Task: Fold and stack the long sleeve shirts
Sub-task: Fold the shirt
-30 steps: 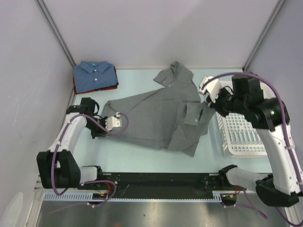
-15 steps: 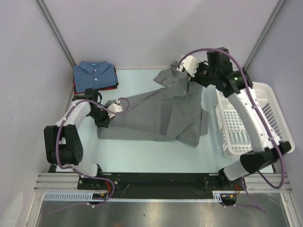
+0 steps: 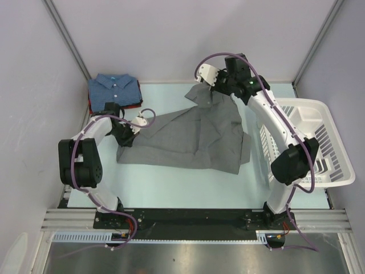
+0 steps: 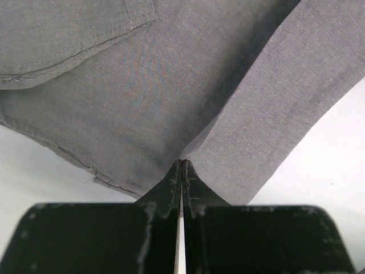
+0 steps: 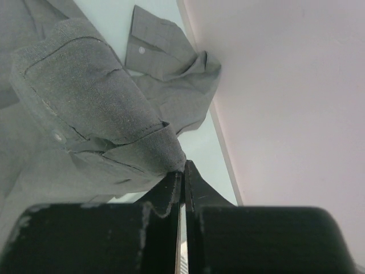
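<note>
Shirts: the dotted blue shirt (image 3: 114, 91) sits folded square on the dark red shirt (image 3: 91, 106) in the far left corner. Next the left gripper (image 3: 126, 130) is pinched tight on the left edge of the plain woven grey shirt (image 3: 182, 137), rumpled mid-table, and the right gripper (image 3: 219, 90) is clamped on a stitched, buttoned flap of it at the far edge. The white slatted plastic basket (image 3: 319, 114) stands rightmost.

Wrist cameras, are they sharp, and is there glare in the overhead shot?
Left wrist: grey shirt weave sharp, left gripper soft-edged at its base. Right wrist: the cuff crisp, right gripper likewise blurred low down. Top view: even light, no glare on the table.
</note>
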